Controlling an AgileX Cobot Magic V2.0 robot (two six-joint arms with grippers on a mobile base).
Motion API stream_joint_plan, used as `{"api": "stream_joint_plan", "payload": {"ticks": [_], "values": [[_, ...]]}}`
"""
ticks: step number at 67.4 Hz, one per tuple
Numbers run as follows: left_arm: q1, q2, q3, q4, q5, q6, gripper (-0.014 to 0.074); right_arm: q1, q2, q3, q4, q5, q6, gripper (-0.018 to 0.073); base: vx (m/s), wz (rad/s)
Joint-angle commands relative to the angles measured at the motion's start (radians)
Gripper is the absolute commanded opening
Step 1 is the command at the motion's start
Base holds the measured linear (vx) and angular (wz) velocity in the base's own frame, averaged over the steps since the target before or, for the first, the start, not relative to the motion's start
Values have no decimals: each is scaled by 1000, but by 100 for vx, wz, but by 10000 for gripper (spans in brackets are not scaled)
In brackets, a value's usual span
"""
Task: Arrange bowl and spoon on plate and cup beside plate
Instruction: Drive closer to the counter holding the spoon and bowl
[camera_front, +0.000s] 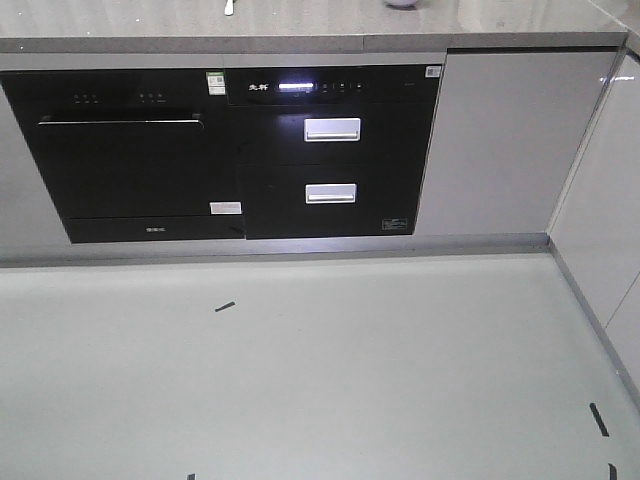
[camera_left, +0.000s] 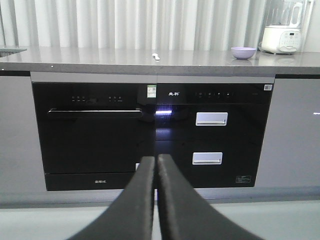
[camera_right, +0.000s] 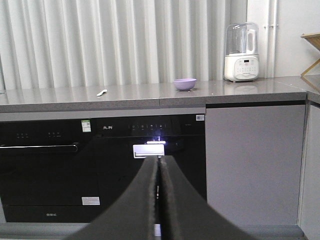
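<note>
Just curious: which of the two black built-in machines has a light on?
The right-hand machine, with two silver drawer handles: a white strip glows on its panel. The left one is dark.

Glossy plastic bowl (camera_right: 185, 84) — polished speckled counter (camera_right: 225, 92), glossy black appliance fronts (camera_front: 130, 180).

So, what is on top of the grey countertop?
A lavender bowl, a pale spoon left of it, a white blender-like appliance right of it. The bowl's inside is hidden by its wall.
</note>
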Motion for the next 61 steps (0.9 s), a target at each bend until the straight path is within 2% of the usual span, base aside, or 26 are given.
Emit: {"api": "stream_joint_plan", "payload": {"ticks": [1,61], "values": [[0,-14,-20,-1,-83,-11,-6,-4,-7,8,-8,-79,-5,-11,12,-6],[0,-14,-20,-1,-83,-11,-6,-4,-7,8,-8,-79,-5,-11,15,-6]]}}
